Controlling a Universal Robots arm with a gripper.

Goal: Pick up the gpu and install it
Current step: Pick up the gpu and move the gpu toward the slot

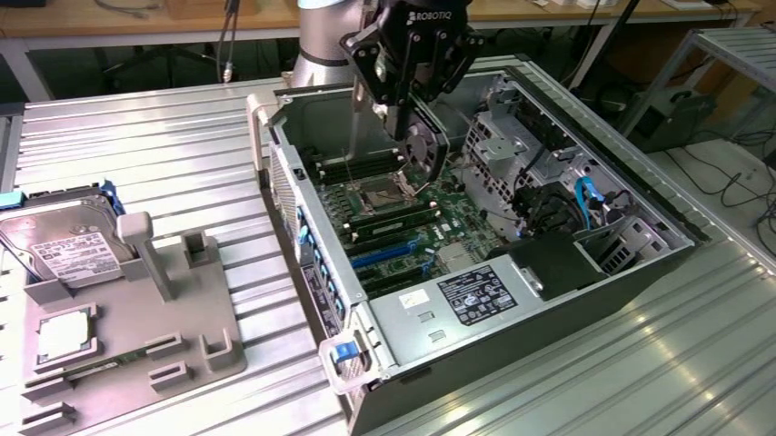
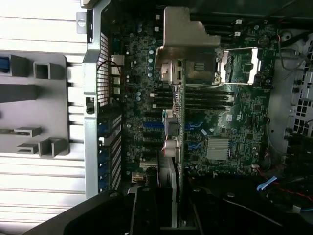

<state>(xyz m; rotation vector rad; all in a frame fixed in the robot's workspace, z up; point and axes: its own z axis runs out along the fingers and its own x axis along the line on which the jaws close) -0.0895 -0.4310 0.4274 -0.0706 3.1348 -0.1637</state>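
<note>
One step done by the look of it: pick-up sorted, install not yet. Got the gripper (image 1: 402, 123) clamped nearly closed on the top edge of the gpu (image 1: 424, 150), holding it upright with the fan face toward the exterior view's left. Hanging over the middle of the open case (image 1: 282, 163), roughly above the cpu socket (image 1: 382, 193), and clear of the motherboard (image 1: 467, 222) as far as can be told. Seen edge-on from the wrist view: gpu (image 2: 178, 147) with its silver bracket (image 2: 188, 39) out at the end nearest the cpu socket (image 2: 239, 66), not at the perforated rear wall (image 2: 100, 88). Looks crosswise to the blue slots (image 2: 151, 126) too, though hard to be sure. So probably calls for a turn first, to lay the bottom edge along one of the blue slots and bring the silver bracket round to the rear wall, then a straight, gentle push down. Worth watching the memory sticks (image 1: 388, 218) on the way.
</note>
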